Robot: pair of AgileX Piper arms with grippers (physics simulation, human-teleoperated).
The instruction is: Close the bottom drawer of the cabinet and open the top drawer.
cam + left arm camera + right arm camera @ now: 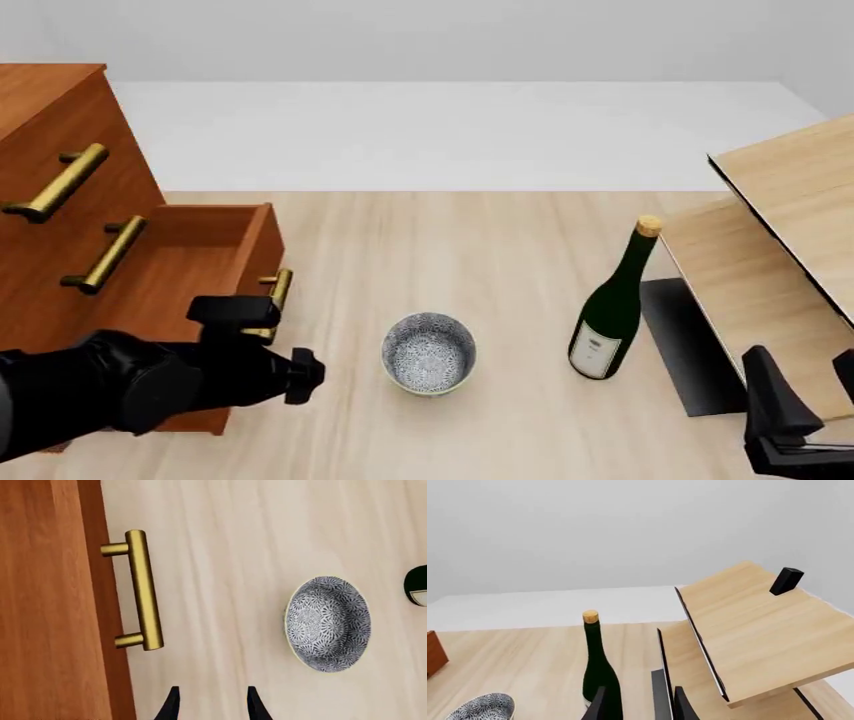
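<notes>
Closest to the camera in the front view is the left arm's black bulk, low on the left, with the left gripper point(304, 377) just in front of the bottom drawer point(200, 262). That drawer is pulled out of the cabinet point(54, 130) and its brass handle point(278, 296) sits right behind the gripper. From the left wrist view the fingertips point(172, 702) are spread apart, holding nothing, not touching the handle. Up top, the top drawer point(60, 160) looks pushed in, flush with the cabinet.

Moving right, a patterned blue-and-white bowl point(429, 353) sits on the pale table point(441, 240), then a dark green wine bottle point(613, 310) stands upright with its cork on. Pale wood shelving point(787, 230) is at the far right. Down in that corner is the right gripper point(801, 395), jaws apart and empty.
</notes>
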